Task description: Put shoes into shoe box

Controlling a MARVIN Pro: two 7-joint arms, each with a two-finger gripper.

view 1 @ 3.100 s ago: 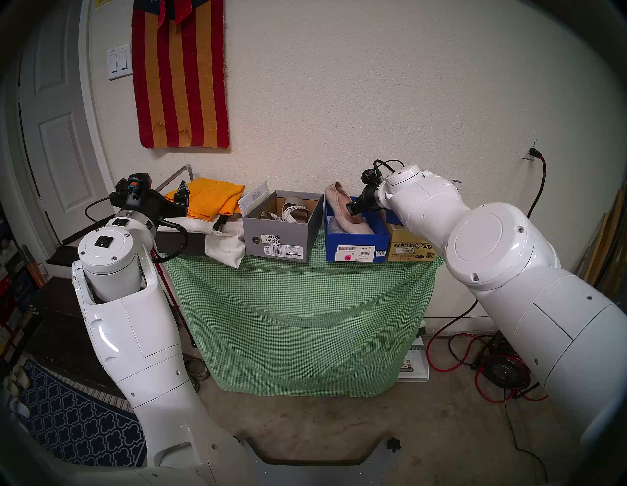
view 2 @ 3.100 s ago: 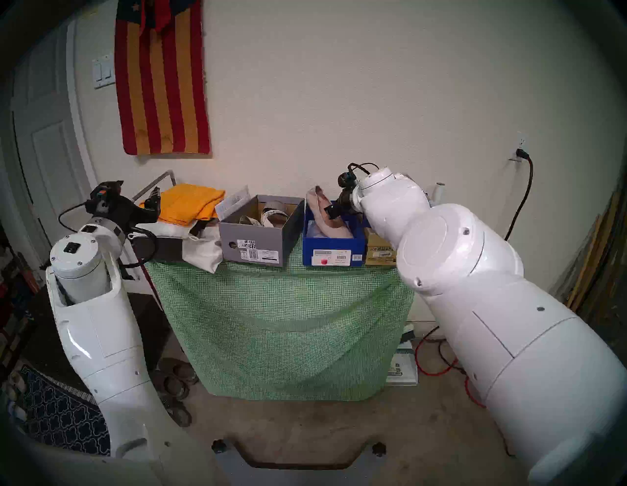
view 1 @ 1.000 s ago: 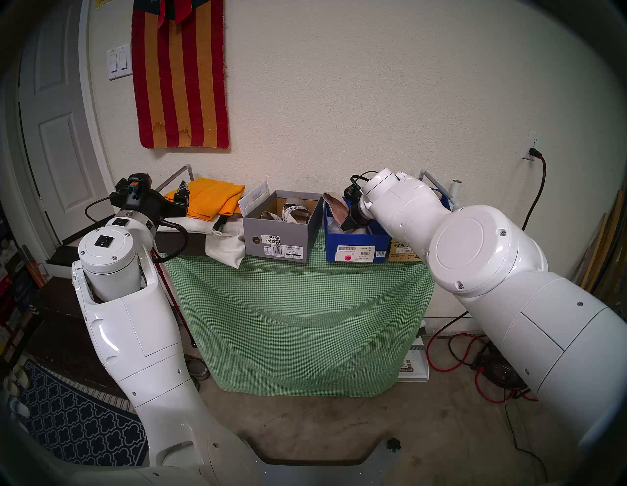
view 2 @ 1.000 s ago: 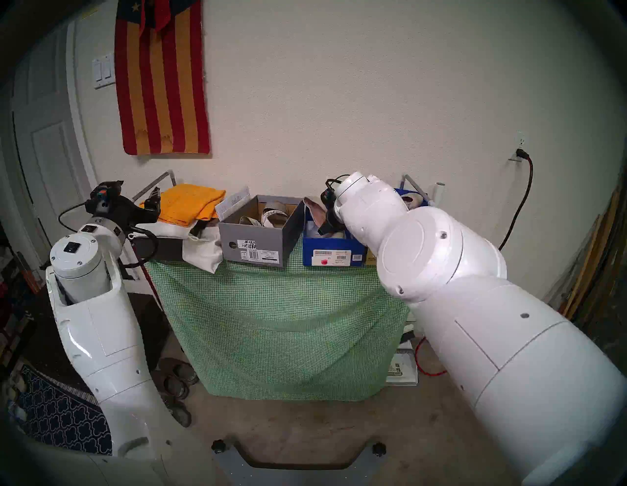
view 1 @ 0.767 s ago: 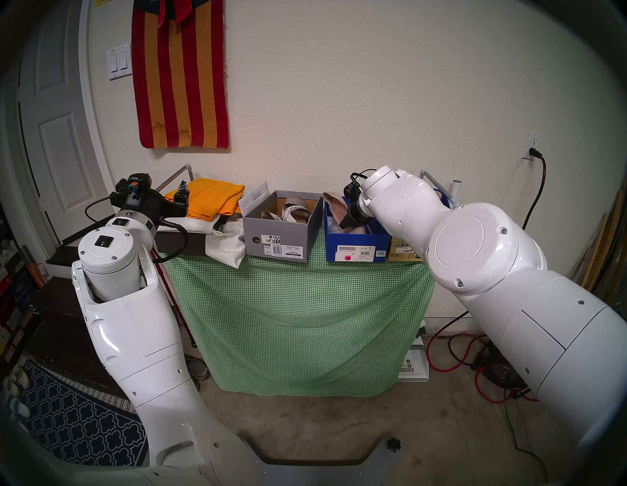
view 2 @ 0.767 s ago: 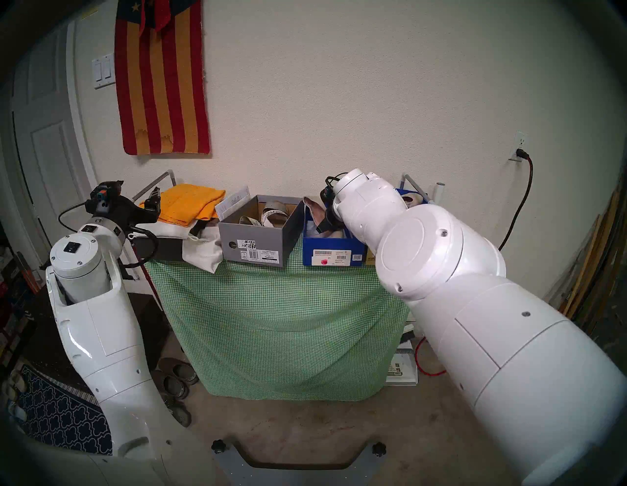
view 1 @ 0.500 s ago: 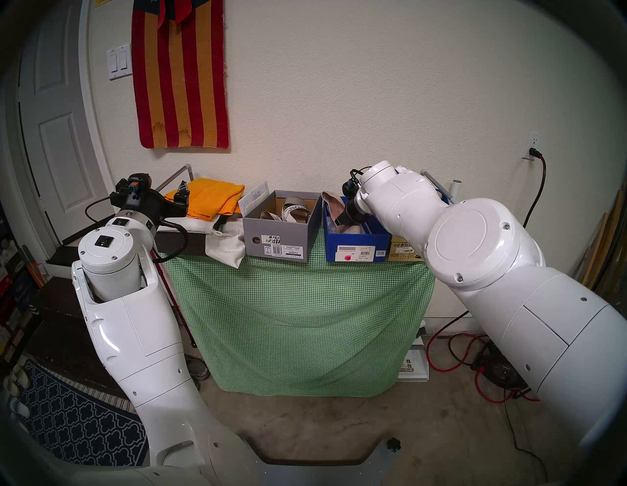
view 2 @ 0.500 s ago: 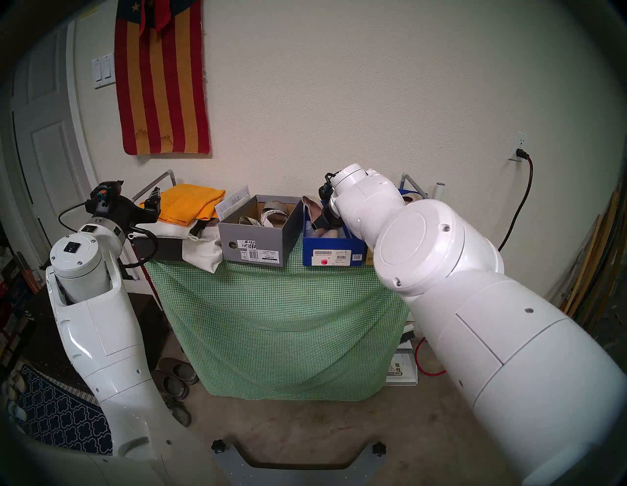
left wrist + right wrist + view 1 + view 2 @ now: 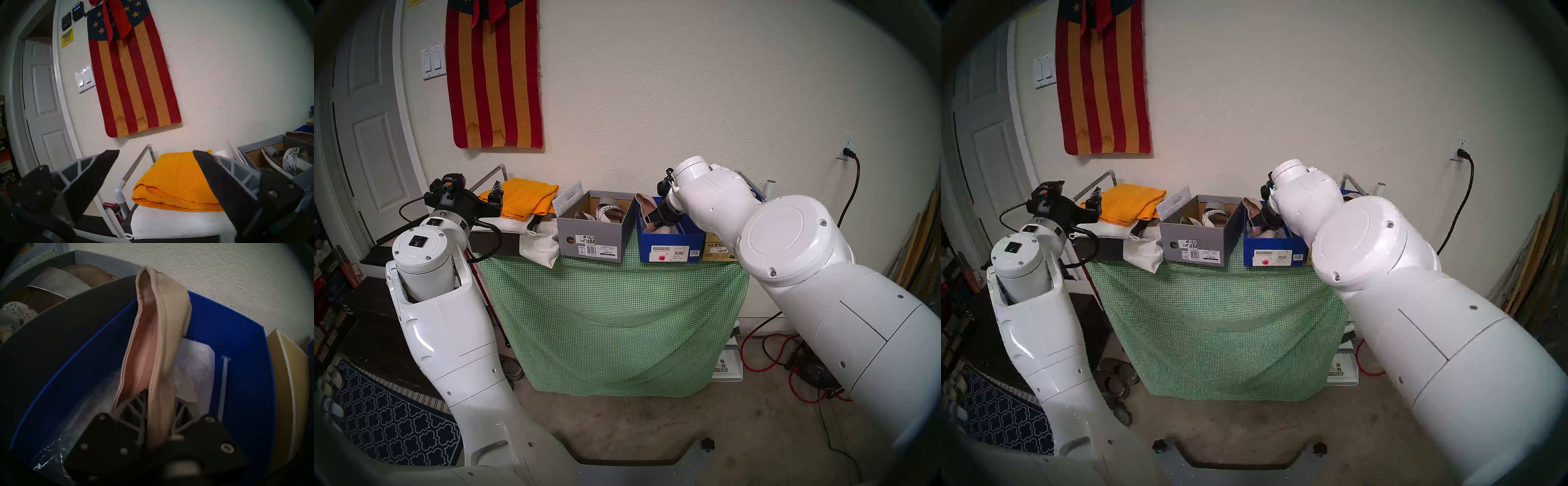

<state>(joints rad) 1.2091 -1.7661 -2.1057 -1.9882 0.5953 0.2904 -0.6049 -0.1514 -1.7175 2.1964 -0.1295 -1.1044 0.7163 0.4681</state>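
Right pincer (image 9: 159, 405) is closed on the side wall of a beige ballet flat (image 9: 153, 338), one finger (image 9: 134, 404) inside the shoe and the other outside it. This flat stands steeply tilted in the blue shoe box (image 9: 246, 361): its far end rises over the back left corner of the box, its held end is low, above white packing paper (image 9: 195, 365). In the head view the same flat (image 9: 645, 203) leans against the left wall of the blue box (image 9: 670, 246), with white packing paper lying under it. Left pincer (image 9: 155, 153) hangs with its jaws wide apart and holds nothing, well apart from the boxes, in front of a folded orange cloth (image 9: 176, 179). Both platform sandals (image 9: 602, 212) lie inside the grey shoe box (image 9: 590, 237), which stands just left of the blue one on the desk with the green checked cloth (image 9: 612, 312).
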